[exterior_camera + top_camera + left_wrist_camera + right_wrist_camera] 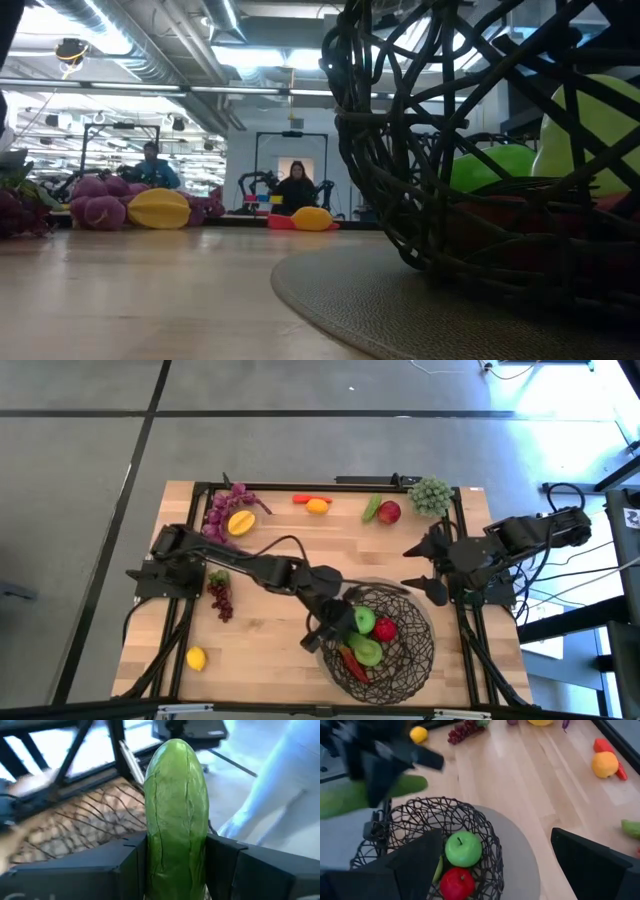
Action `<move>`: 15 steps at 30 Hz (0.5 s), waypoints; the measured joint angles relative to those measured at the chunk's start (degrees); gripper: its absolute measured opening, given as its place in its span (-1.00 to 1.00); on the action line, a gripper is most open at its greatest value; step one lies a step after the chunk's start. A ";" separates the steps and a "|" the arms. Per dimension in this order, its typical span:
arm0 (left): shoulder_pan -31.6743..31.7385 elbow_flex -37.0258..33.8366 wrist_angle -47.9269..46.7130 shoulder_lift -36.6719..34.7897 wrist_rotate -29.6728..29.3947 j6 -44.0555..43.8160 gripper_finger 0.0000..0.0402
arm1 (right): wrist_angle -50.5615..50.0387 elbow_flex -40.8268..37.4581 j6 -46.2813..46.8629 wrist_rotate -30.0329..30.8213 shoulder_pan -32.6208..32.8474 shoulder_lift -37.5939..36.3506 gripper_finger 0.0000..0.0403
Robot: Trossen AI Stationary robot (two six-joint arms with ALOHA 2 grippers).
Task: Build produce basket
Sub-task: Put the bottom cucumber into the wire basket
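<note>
No text, label, brand, number or sign can be read in any of the four views.

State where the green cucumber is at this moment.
The cucumber is clamped in the left gripper, held at the left rim of the wire basket, which already holds a green apple and a red apple.

Left gripper point(326, 628) over basket point(408, 650) rim, near table point(270, 640) front edge. In basket: 2 green pieces, 1 red apple point(386, 628), 1 chili point(352, 663). Right gripper point(424, 569) wide open by right edge. Lemon point(196, 657) near front-left corner.
</note>
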 joint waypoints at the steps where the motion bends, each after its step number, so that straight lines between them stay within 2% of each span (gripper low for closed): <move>1: 0.31 -0.01 0.84 0.68 1.48 0.03 -0.42 | 0.23 0.00 -0.01 0.00 0.00 -0.14 0.81; 10: 1.28 -0.01 13.64 7.12 10.71 0.11 -0.42 | 0.28 0.00 -0.17 0.44 0.00 -0.22 0.81; 15: 1.38 -0.03 15.18 9.95 12.20 0.42 -0.41 | 0.26 0.00 -0.23 0.44 0.00 -0.20 0.81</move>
